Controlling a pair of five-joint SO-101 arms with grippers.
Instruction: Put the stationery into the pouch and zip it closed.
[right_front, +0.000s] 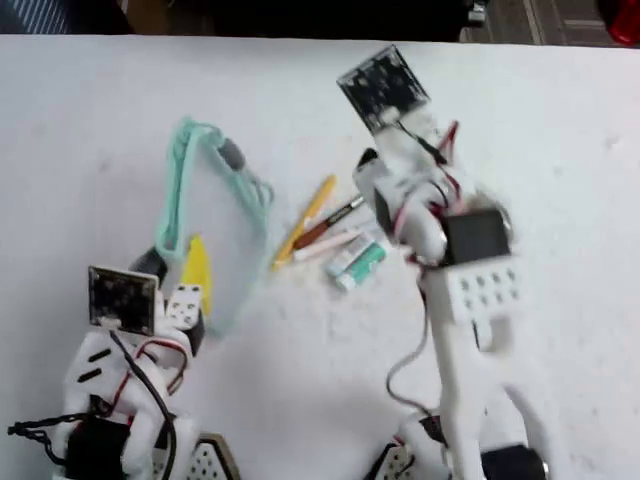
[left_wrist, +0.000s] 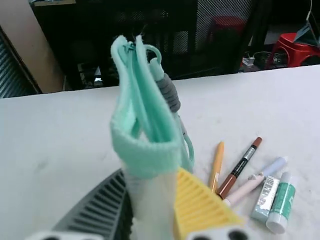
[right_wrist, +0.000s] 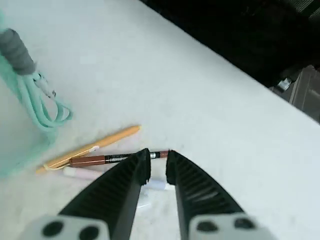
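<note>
The see-through pouch (right_front: 215, 215) with mint-green trim lies left of centre, its grey zip pull (right_front: 231, 153) at the far end. My left gripper (right_front: 190, 280) is shut on the pouch's near end; in the left wrist view the pouch (left_wrist: 145, 130) stands between the grey and yellow fingers (left_wrist: 197, 205). A yellow pen (right_front: 308, 218), a brown pen (right_front: 328, 222), a pale pen (right_front: 330, 245) and two small tubes (right_front: 357, 263) lie loose to its right. My right gripper (right_wrist: 157, 155) hovers over the brown pen's (right_wrist: 107, 160) far end, fingers a narrow gap apart, holding nothing.
The white table (right_front: 560, 130) runs wide to the right and at the back left. Its far edge meets a dark floor with a red stool (left_wrist: 295, 47) behind. The right arm's body (right_front: 470, 270) stands just right of the stationery.
</note>
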